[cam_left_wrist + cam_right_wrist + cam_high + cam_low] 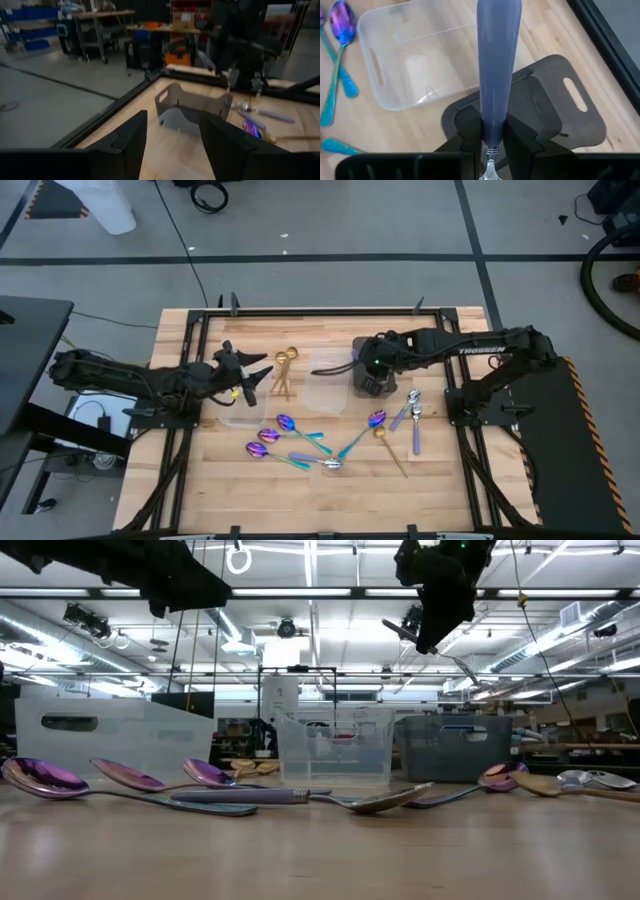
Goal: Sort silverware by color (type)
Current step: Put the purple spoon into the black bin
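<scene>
Right pincer [492,135] clamped on lavender-handled utensil [499,60], poised over dark grey tray [570,112], presumably for drop-off. Left pincer [172,137] agape, idle above bench [220,500].

My right gripper [492,137] above dark tray [570,107]: lavender-handled utensil between. Clear container [420,55] just beside. Bare table [250,495] along near edge.

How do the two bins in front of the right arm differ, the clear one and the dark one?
The clear container is see-through plastic; the dark grey tray is opaque. The right pincer, shut on a lavender-handled utensil, hangs over the dark grey tray, not over the clear container. Both sit side by side, have slot handles, and show nothing inside.
</scene>
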`<control>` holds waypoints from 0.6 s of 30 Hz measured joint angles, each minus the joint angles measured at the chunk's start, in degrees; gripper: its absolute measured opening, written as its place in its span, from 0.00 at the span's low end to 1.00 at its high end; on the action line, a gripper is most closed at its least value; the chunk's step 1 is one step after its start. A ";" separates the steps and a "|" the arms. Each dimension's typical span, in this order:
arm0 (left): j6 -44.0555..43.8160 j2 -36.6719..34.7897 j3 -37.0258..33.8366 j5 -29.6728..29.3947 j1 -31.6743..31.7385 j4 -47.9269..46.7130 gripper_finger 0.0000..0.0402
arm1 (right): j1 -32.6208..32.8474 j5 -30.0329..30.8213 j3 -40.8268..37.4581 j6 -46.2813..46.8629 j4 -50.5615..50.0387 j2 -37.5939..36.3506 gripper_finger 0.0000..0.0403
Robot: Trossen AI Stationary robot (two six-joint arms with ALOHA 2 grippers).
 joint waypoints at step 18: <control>-0.16 -0.01 1.04 -0.02 0.00 -3.55 0.47 | -12.05 -5.45 -8.52 -3.16 12.11 0.39 0.18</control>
